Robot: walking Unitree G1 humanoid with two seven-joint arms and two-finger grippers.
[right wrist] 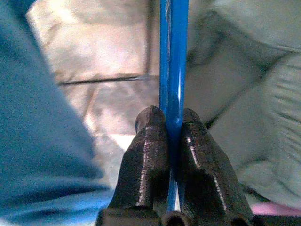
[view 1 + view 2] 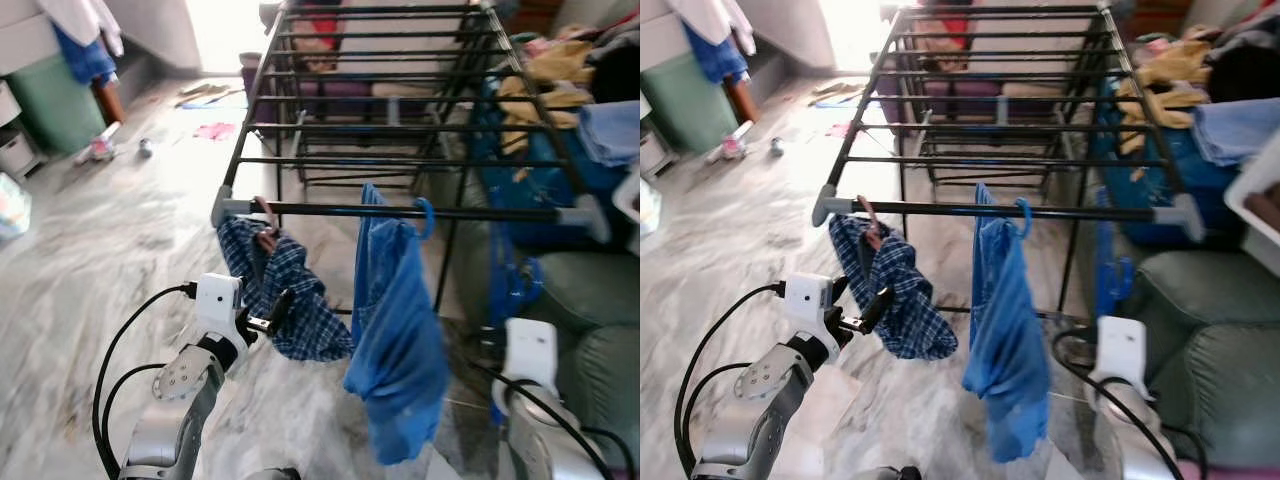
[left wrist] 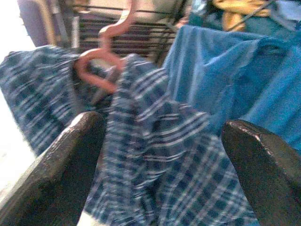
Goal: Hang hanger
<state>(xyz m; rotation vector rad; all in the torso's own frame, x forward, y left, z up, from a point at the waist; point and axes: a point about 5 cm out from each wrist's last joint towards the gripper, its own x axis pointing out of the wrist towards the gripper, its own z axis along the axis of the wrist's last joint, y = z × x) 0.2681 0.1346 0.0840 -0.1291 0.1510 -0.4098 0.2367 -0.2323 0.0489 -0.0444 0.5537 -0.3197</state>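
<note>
drying rack (image 2: 400, 211) as landmark. plaid shirt (image 2: 285, 290) on pink hanger (image 3: 101, 63) hooked at rack's near rail, left end. blue garment (image 2: 395, 330) hangs mid-rail. left gripper (image 3: 155, 155) spread wide, just in front of plaid shirt. right gripper (image 1: 173, 141) pinched on thin blue hanger bar (image 1: 173, 61). advice: lift blue hook over rail, settle, then release.
</note>
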